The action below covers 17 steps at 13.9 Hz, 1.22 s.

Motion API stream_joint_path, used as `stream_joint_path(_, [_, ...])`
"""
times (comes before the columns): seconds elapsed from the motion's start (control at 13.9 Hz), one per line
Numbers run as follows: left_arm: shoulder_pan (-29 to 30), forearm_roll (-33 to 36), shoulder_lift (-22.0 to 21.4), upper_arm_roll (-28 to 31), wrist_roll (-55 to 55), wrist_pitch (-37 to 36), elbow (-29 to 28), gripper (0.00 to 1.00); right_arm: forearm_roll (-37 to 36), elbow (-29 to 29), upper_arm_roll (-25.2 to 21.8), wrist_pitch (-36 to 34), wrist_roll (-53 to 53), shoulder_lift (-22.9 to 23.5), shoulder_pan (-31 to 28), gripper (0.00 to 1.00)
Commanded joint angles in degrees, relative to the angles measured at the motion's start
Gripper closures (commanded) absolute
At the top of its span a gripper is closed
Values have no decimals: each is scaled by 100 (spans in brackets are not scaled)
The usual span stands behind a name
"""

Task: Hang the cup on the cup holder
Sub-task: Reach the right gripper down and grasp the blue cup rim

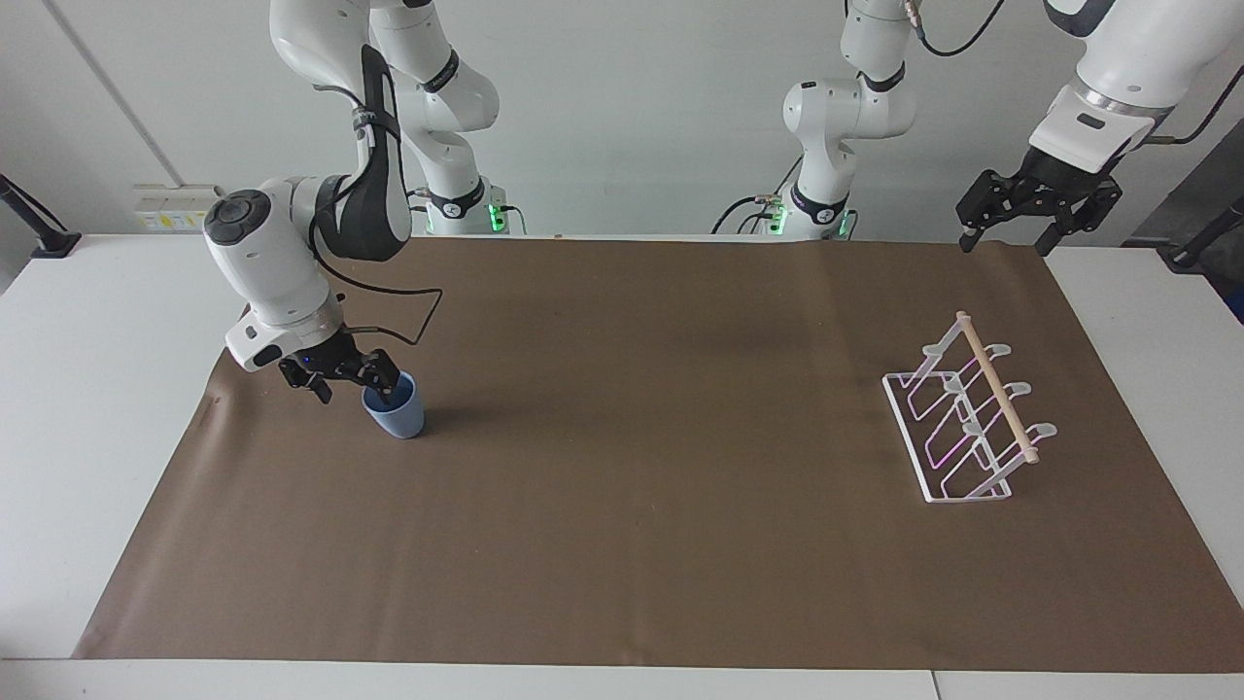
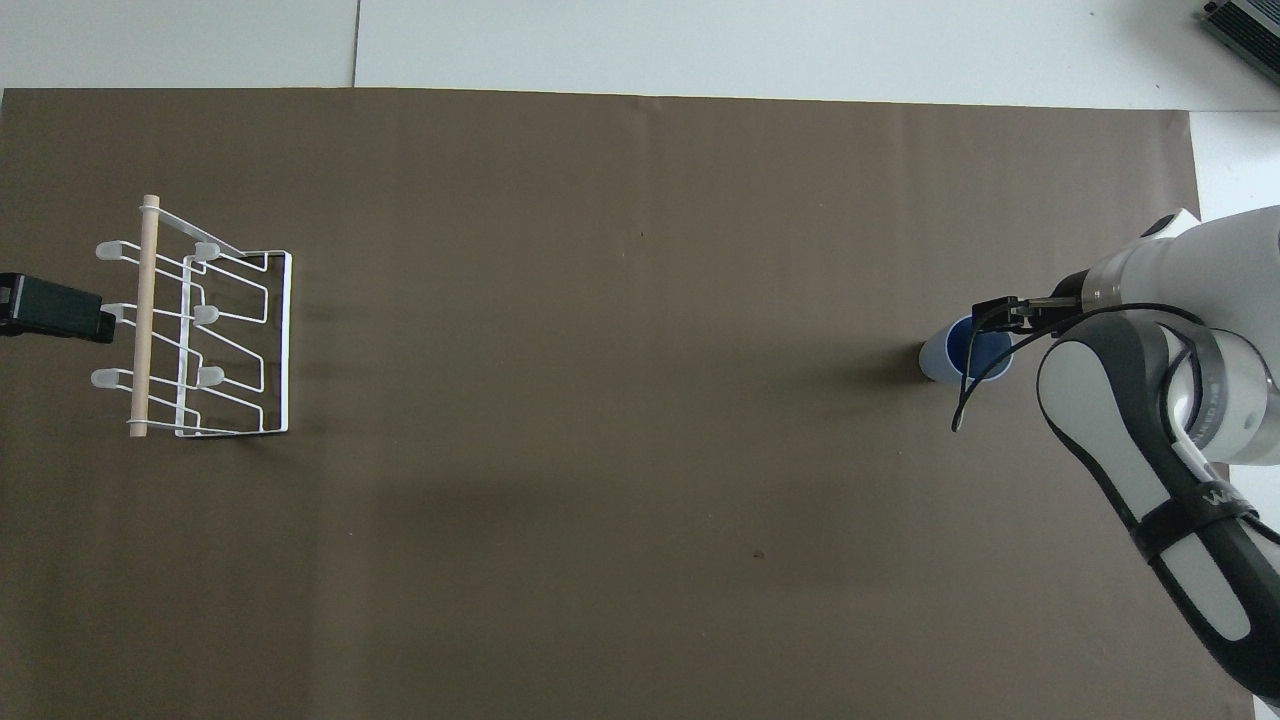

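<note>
A brown mat (image 1: 622, 506) covers most of the white table (image 1: 87, 408), and everything in play sits on it. The right arm (image 1: 282, 272) reaches down over the mat at its own end of the table, while the left arm waits, its left gripper (image 1: 1035, 209) raised with fingers spread above the mat's edge at the left arm's end. The cup holder (image 1: 967, 418) stands on the mat at that same end, wooden dowel along the top, all prongs bare. Well apart from it, toward the right arm's end, the cup (image 1: 397, 416) stands upright with its mouth up. The right gripper (image 1: 352, 387) is at the cup's rim with fingers apart; one finger seems to dip inside the mouth and the other to stay outside the wall, so the step in hand looks like a rim pinch. To do it well, the wall should sit squarely between the fingers before closing, low enough to bite. The light cup may tip or slide if nudged.
</note>
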Motion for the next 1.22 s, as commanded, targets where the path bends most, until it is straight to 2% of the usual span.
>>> stream_joint_path(0.0, [44,3,-165,-15,-27,-25,-179,0,135,-341,45,343,-215,-144,-83,0])
stream_joint_path(0.65, [44,3,-165,-15,-27,-25,-179,0,135,-376,45,424,-242,-47,-92,1])
stream_joint_path(1.08, [44,3,-165,-15,-27,-25,-170,0,144,-297,54,344,-251,-47,-92,43])
stream_joint_path(1.15, [44,3,-165,-15,-27,-25,-170,0,144,-280,54,336,-259,-47,-92,56])
